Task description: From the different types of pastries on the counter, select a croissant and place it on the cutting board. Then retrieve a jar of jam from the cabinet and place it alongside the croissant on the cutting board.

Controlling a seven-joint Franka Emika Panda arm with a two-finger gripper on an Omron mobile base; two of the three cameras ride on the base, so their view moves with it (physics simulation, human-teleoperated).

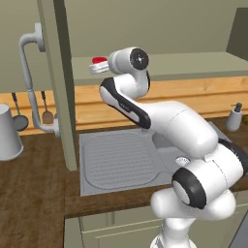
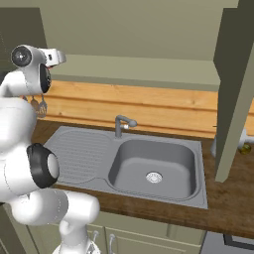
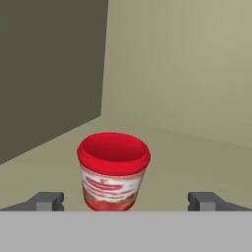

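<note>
The jar of jam (image 3: 113,171), with a red lid and a red-and-white label, stands upright on the pale cabinet shelf (image 3: 197,152). My gripper (image 3: 126,202) is open, one dark fingertip (image 3: 47,201) left of the jar and the other to its right, both apart from it. From the left base view the red lid (image 1: 99,60) pokes up just beyond my hand, which reaches leftward over the shelf (image 1: 193,65). The croissant and the cutting board are out of view.
An open cabinet door (image 1: 60,82) hangs just left of the hand; another door (image 2: 233,99) stands at the right. Below lie the sink (image 2: 198,163), faucet (image 2: 121,126) and drainboard (image 1: 116,160). A soap dispenser (image 1: 235,116) and hanging utensils (image 1: 46,114) line the wall.
</note>
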